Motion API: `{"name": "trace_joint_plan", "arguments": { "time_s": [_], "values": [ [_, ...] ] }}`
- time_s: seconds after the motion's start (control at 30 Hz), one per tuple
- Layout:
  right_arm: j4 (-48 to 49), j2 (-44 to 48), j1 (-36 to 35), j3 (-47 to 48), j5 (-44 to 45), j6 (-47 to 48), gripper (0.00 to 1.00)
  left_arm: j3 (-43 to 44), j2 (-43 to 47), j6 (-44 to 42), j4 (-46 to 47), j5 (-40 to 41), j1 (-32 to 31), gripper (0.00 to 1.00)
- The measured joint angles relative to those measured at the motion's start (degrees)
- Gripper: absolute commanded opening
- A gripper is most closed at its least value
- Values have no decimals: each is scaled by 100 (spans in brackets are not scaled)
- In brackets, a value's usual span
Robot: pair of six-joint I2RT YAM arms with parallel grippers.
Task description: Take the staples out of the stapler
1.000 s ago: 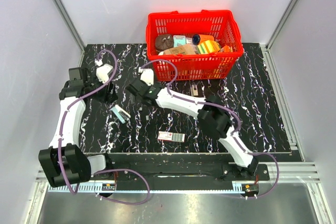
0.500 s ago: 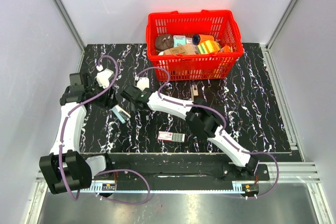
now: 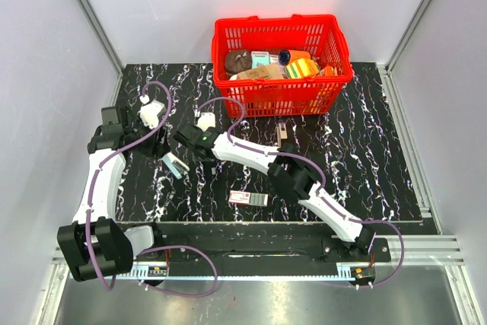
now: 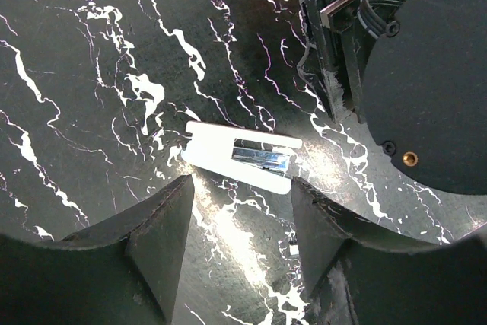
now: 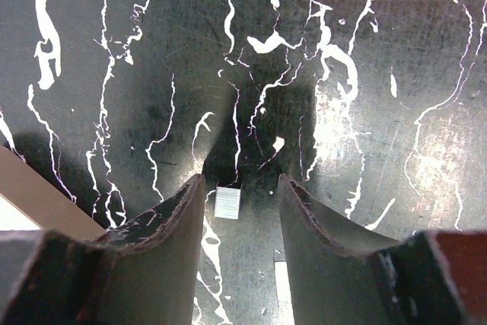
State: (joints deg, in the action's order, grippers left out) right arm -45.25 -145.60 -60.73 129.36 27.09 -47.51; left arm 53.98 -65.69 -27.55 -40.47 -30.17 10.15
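A small brownish box lies in front of the basket, away from both grippers. The white and light-blue stapler holding a silvery staple strip lies on the mat just beyond my left gripper (image 4: 242, 182), which is open with nothing between its fingers. From above, the stapler (image 3: 174, 164) sits just in front of my left gripper (image 3: 160, 146) and right gripper (image 3: 190, 142). My right gripper (image 5: 240, 180) points down at the mat, jaws partly open. A small clump of staples (image 5: 228, 202) lies between them, close to the left finger and not pinched.
A red basket (image 3: 283, 97) full of oddments stands at the back of the black marbled mat (image 3: 365, 150). A small red-and-white flat box (image 3: 249, 198) lies near the front. The right gripper's body (image 4: 426, 74) looms close at the upper right of the left wrist view.
My right arm has swung left toward the left gripper and lowered to the mat, and its jaws have narrowed from wide open. The left arm shifted only slightly.
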Motion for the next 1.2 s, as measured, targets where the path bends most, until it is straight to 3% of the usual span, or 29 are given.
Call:
{"name": "trace_joint_plan", "arguments": {
  "time_s": [0.6, 0.9, 1.2],
  "values": [
    [-289, -17, -76, 68, 46, -79, 38, -149, 17, -72, 63, 136, 0, 59],
    [-400, -55, -173, 131, 195, -76, 27, -164, 85, -92, 72, 168, 0, 59],
    [-437, -76, -186, 179, 199, -66, 22, -175, 111, -107, 74, 175, 0, 59]
  ]
}}
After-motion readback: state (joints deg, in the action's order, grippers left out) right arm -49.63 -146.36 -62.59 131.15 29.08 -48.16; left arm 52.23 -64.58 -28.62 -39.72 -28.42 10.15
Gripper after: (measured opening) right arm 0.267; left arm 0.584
